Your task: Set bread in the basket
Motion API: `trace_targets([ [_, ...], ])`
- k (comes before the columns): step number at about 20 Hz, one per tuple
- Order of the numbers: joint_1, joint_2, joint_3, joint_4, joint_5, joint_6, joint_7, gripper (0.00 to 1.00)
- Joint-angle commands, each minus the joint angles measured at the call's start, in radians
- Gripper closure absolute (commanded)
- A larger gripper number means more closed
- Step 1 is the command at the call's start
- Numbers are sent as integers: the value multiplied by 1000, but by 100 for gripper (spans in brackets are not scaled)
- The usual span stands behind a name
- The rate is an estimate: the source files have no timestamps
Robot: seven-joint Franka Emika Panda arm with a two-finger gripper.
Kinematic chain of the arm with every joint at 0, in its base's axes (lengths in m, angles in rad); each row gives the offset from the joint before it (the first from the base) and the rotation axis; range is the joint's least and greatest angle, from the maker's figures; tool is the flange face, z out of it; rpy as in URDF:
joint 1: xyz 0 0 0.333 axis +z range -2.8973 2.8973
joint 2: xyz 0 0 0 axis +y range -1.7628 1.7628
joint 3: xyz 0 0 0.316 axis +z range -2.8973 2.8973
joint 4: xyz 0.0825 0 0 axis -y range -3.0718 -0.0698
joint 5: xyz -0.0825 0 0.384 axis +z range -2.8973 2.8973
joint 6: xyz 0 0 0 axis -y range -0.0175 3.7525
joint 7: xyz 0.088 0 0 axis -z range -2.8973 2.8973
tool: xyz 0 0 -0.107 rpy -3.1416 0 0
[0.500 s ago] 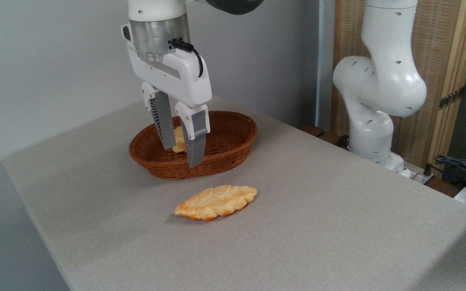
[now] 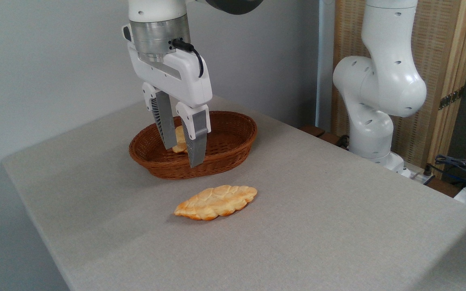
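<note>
I see a small golden bread piece (image 2: 180, 139), partly hidden, and a grey cloth-covered table (image 2: 297, 210). Behind it I have a pale wall (image 2: 47, 60), a woven reed screen (image 2: 439, 48), and tangled cables (image 2: 459, 165) at right.

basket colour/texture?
Reddish-brown woven wicker basket; the fixed camera view shows it clearly.

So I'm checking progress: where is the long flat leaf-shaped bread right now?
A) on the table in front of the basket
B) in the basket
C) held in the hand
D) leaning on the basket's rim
A: the bread lies flat on the table, apart from the basket; the hand is open above the basket.
</note>
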State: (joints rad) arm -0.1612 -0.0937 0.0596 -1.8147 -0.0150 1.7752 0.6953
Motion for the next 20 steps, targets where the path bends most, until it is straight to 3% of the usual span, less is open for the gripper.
trace_targets([
  [1,-1,-1,2,14,-17,-26,0,0],
  [20,-1,-1,2,15,-17,-28,1,0],
])
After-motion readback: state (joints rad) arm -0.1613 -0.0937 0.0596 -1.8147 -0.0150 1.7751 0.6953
